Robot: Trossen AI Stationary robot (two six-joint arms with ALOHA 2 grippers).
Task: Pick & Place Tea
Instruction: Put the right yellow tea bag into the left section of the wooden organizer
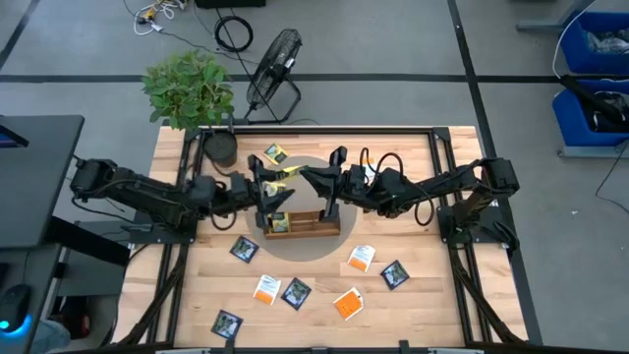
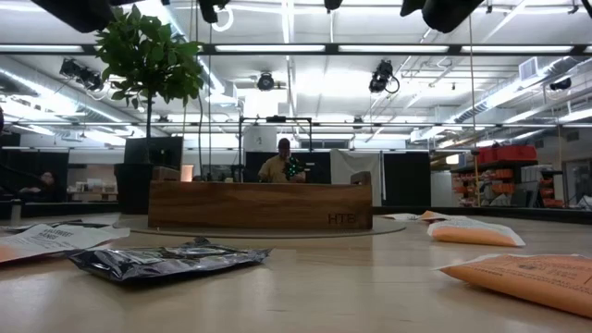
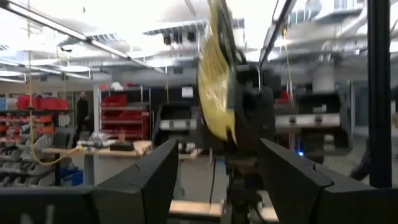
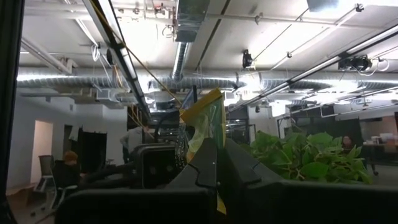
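Observation:
A yellow-green tea sachet [image 1: 285, 174] hangs in the air above the far side of the long wooden tray [image 1: 316, 224]. My right gripper [image 1: 307, 176] reaches in from the table's right and is shut on it. My left gripper [image 1: 263, 187] faces it from the left, open, its fingers [image 3: 155, 180] closing on the sachet's free end. Another yellow-green sachet [image 1: 280, 222] stands in the tray's left end. One more [image 1: 276, 154] lies flat on the table behind. My right gripper pinches the sachet's lower edge [image 4: 211, 149] between its two fingers. They come from the table's right, slanting upward. The sachet stands up past the fingertips, edge-on and a little bent, lifted clear of tray and table.
Several navy and orange-and-white sachets lie on the near half of the table, among them a navy one [image 1: 244, 249], an orange one [image 1: 348, 303] and an orange-and-white one [image 1: 362, 259]. A dark pot [image 1: 221, 149] sits at the far left corner, with a plant [image 1: 189, 88] and a fan [image 1: 273, 69] beyond it.

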